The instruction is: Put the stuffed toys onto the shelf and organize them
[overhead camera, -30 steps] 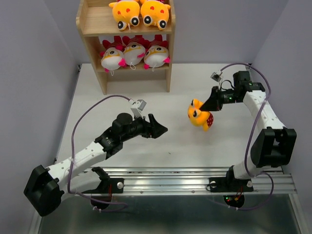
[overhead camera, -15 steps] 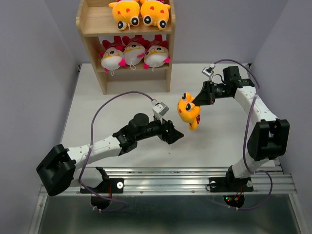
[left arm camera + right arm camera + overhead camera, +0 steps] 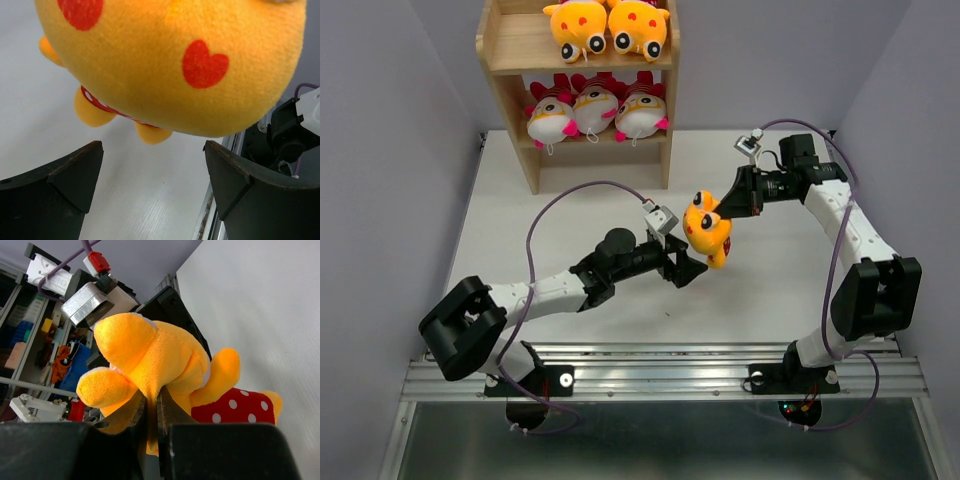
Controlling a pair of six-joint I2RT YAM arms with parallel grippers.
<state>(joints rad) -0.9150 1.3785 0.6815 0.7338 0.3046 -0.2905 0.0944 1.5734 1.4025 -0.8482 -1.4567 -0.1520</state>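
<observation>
Right tool [image 3: 725, 207] pinches thin fold of toy [image 3: 706, 230]; left tool [image 3: 688, 266] wide open, empty, just beside toy; risk: fold slips before left tool closes, toy drops.

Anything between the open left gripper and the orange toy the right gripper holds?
Nothing visible. The orange toy sits right at the mouth of the open left gripper, nothing in the gap. The right gripper pinches it from the opposite side.

White table [image 3: 760, 290] between grey walls [image 3: 380, 150], aluminium rail [image 3: 670, 356] along its near edge.
</observation>
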